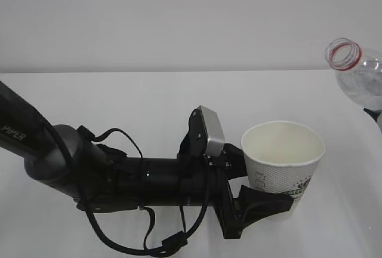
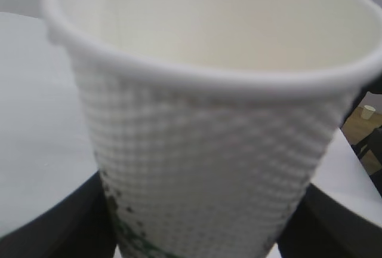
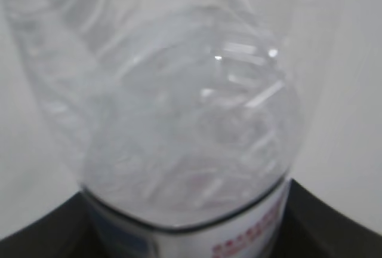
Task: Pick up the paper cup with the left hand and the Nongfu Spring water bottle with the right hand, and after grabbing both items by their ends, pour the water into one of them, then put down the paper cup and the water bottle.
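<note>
White paper cup [image 1: 283, 156] sat upright in the left claw [image 1: 262, 201], gripped low; the right claw [image 3: 191, 234] held the Nongfu Spring water bottle [image 1: 357, 73] raised at the right, mouth tilted cupward. Both looked picked up; pouring and setting down on the bench [image 1: 149, 103] remained.

text: "PIPER" | on: left arm [image 1: 24, 129] | cup and bottle print: unreadable
</note>
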{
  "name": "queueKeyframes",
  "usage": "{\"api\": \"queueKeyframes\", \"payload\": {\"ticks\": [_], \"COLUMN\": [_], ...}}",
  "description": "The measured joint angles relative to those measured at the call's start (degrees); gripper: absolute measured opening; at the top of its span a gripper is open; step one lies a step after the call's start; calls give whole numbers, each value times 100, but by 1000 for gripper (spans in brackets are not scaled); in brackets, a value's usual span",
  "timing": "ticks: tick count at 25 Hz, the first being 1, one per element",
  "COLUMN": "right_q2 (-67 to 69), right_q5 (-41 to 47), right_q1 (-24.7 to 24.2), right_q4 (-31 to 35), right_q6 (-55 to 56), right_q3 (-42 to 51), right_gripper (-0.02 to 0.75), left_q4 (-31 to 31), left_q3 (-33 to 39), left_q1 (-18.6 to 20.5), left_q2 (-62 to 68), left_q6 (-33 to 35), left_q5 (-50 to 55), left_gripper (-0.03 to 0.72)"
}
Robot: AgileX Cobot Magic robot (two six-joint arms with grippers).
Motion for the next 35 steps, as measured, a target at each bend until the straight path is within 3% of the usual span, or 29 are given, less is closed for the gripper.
{"api": "queueKeyframes", "payload": {"ticks": [35], "right_q2": [0], "right_q5": [0], "right_q1": [0], "right_q4": [21], "right_q6": [-208], "right_q3": [0], "right_gripper": [443], "left_q4": [10], "left_q3": [-35], "left_q1": [0], "left_q2": [0], "left_q6": [-9], "left_q5": [249], "left_gripper": [525]}}
